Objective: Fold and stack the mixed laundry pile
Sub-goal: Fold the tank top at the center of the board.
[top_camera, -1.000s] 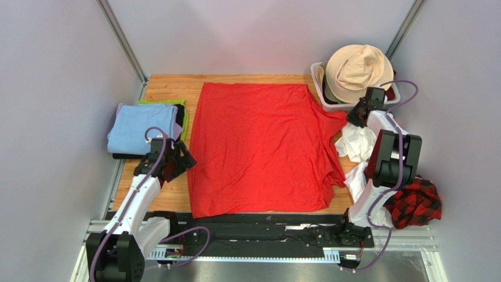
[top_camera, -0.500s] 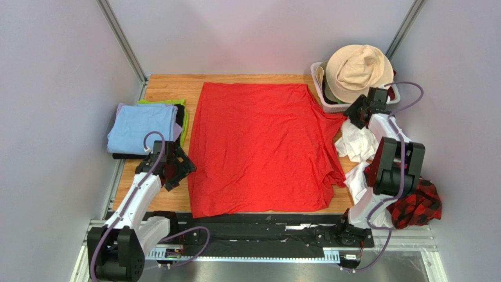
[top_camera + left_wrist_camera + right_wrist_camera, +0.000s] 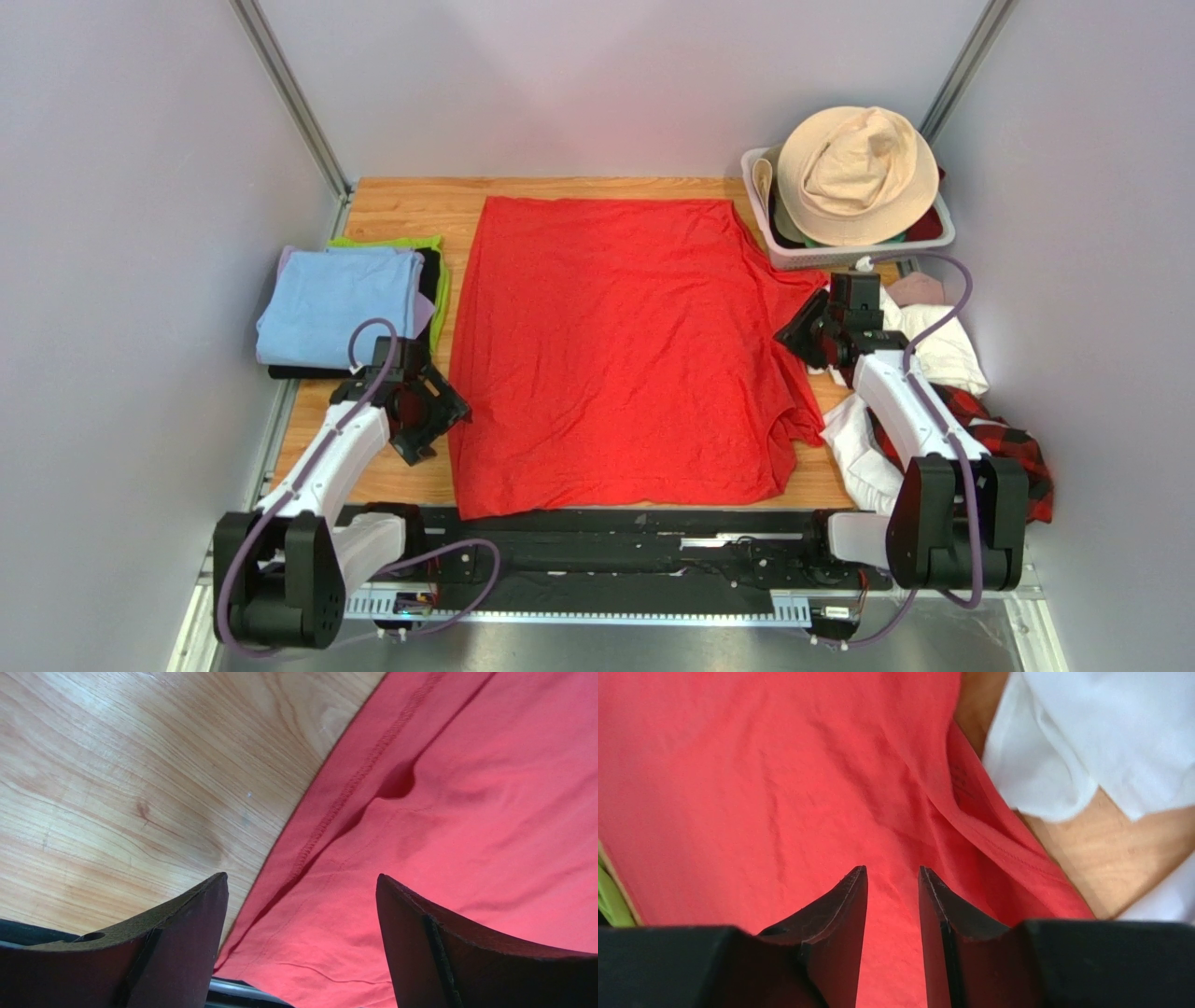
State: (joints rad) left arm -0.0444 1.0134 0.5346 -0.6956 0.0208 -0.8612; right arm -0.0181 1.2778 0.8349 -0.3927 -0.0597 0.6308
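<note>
The bright red T-shirt [image 3: 617,350] lies spread flat on the middle of the wooden table [image 3: 400,210]. My left gripper [image 3: 428,413] is wide open and empty, low over the shirt's left hem [image 3: 330,822], one finger over wood, the other over red cloth [image 3: 477,812]. My right gripper [image 3: 802,332] hovers over the shirt's right sleeve area [image 3: 738,777], its jaws a narrow gap apart and holding nothing. White cloths [image 3: 954,357] [image 3: 1102,735], a plaid shirt [image 3: 1017,462] and a small pink piece [image 3: 919,287] lie bunched at the right edge.
A folded stack with a light blue cloth [image 3: 337,301] on top, over black and green ones, lies at the left. A white basket [image 3: 786,245] holding a beige bucket hat [image 3: 856,168] stands at the back right. Grey walls close in both sides.
My right arm has swung from beside the basket toward the near left, over the shirt's right sleeve, uncovering the pink piece. My left gripper has moved slightly nearer along the left hem.
</note>
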